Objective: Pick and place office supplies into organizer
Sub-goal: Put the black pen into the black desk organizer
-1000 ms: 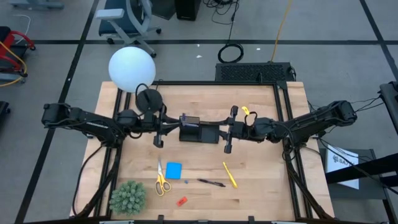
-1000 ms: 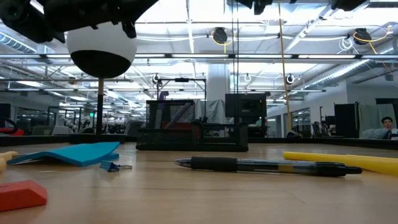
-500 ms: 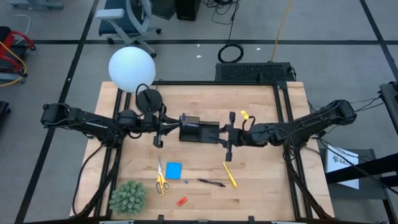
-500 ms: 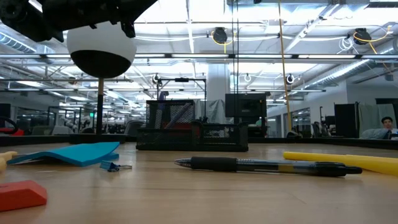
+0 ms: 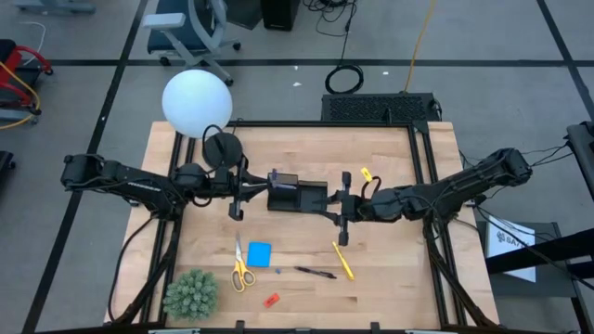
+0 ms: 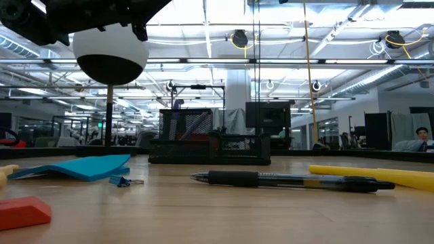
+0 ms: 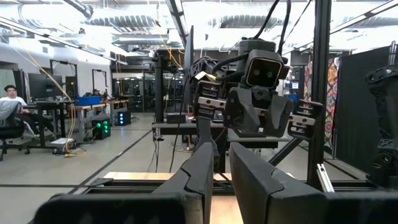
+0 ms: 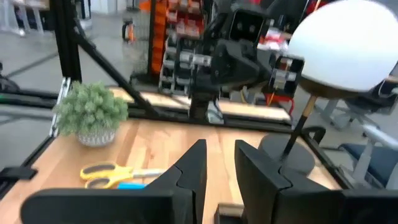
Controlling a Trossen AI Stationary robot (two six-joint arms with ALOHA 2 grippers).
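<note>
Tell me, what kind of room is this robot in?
Probably a robotics lab or workshop. The wooden table sits in a big open hall with bright ceiling lights, more metal-framed work stations stand behind it, and a person sits at a desk with a screen.
</note>
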